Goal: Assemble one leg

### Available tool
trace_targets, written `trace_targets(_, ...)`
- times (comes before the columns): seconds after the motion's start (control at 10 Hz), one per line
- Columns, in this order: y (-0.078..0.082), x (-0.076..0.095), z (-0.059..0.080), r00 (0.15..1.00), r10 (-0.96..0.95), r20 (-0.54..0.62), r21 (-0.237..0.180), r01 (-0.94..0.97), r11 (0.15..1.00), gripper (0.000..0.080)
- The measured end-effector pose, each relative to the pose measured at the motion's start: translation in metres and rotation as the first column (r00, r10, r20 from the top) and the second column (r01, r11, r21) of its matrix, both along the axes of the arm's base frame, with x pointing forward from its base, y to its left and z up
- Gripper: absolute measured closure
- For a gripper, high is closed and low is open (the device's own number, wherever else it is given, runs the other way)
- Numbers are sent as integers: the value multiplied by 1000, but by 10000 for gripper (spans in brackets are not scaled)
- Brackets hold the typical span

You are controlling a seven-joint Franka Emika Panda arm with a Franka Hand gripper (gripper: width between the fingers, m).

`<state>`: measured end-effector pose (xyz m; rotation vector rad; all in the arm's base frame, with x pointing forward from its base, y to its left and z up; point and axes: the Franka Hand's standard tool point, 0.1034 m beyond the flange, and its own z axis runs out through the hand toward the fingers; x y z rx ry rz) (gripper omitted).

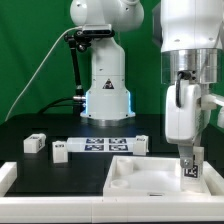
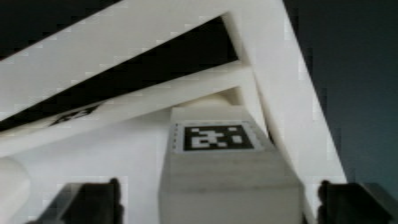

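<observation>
While the two-finger gripper (image 1: 189, 160) hangs over the exterior view's right end of the large white square panel (image 1: 150, 176), its dark fingers (image 2: 86, 203) stand on either side of the leg (image 1: 189, 169), a small white rectangular block with a black-and-white square marker tag. They do not press it; they stand clear of it. The leg stands upright on the smooth, matte panel. Behind lies the marker board (image 1: 104, 145), flat and thin; three more small white blocks (image 1: 35, 144) rest on the black table (image 1: 40, 170).
</observation>
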<state>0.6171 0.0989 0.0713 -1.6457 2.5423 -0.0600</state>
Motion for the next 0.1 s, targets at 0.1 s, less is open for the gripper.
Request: trace_targets(0.1,0,0,0,1000,2,0,0,-2,1000,186)
